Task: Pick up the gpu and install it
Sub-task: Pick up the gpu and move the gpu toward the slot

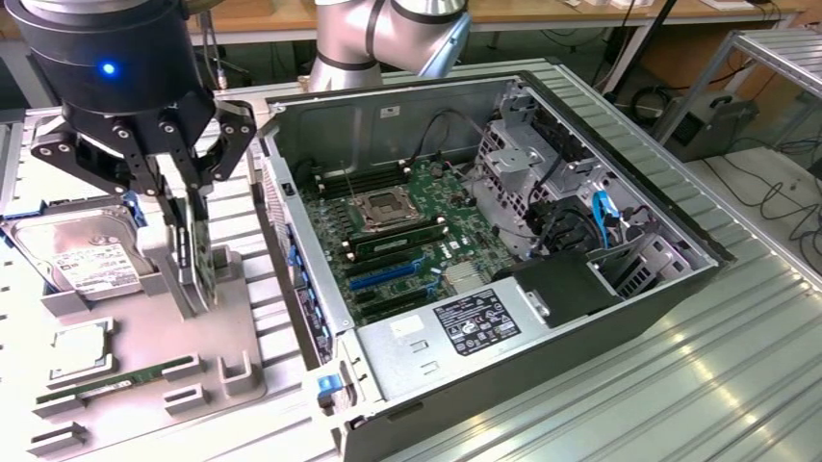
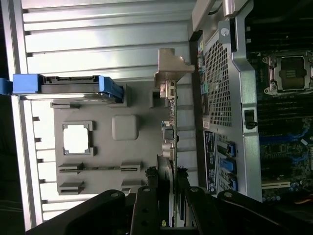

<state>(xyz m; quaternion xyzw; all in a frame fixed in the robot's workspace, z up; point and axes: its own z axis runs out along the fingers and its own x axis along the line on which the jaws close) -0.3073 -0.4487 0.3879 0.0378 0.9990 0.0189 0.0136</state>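
One light, stiff but fragile card, probably (bare circuitry): gpu (image 1: 195, 260) upright above holder (image 1: 154, 337) at frame's left, beside case (image 1: 385, 115), clamped by gripper (image 1: 189, 207). Best pinched on board edges, away from bracket (image 2: 171, 68).

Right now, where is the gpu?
The gpu hangs on edge above the grey holder at the exterior view's left, between the hard drive and the computer case, gripped by the hand.

Gpu (image 2: 168, 98) had dull silver metal bracket, dark matt board. Tray (image 1: 144, 322) was smooth matt grey plastic. Table (image 1: 668, 385) was ribbed shiny metal. Case (image 1: 372, 120) was bare sheet metal.
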